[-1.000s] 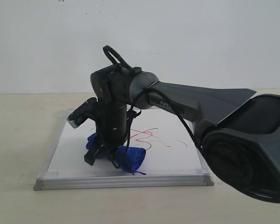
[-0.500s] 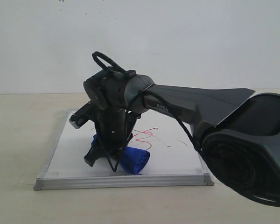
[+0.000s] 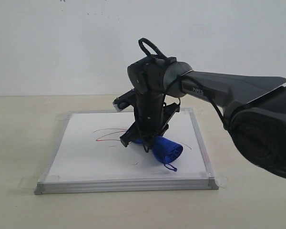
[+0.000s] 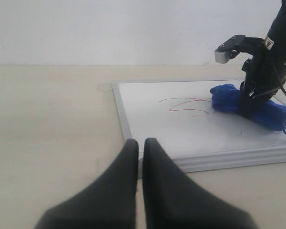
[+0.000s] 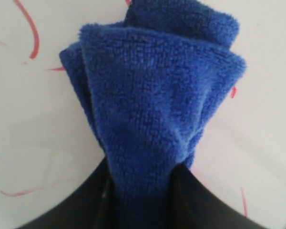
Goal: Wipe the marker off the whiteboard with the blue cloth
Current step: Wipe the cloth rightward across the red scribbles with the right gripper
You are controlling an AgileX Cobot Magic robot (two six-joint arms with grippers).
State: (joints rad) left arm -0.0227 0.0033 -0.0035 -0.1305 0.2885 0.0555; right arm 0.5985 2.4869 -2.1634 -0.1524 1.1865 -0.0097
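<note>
The whiteboard point(image 3: 81, 157) lies flat on the table, with thin red marker point(image 3: 107, 133) lines left of its middle. My right gripper point(image 3: 139, 142) points down onto the board's middle-right, shut on the blue cloth point(image 3: 168, 150), whose rolled end and loop tag stick out to the right. In the right wrist view the cloth point(image 5: 152, 95) is pinched between the right gripper's point(image 5: 140, 186) fingers and pressed on the board point(image 5: 33, 124), with red marker point(image 5: 31, 38) strokes around it. My left gripper point(image 4: 140, 143) is shut and empty, raised over the table off the whiteboard's point(image 4: 181, 129) near corner.
The beige table point(image 3: 19, 143) surrounds the board, and a white wall stands behind it. The right arm's large dark base point(image 3: 267, 138) fills the right side. Clear tape point(image 3: 221, 181) holds the board's corners.
My right gripper has swept from the board's left part to its middle-right, dragging the blue cloth along. Red lines on the left, earlier hidden by the arm, now show.
</note>
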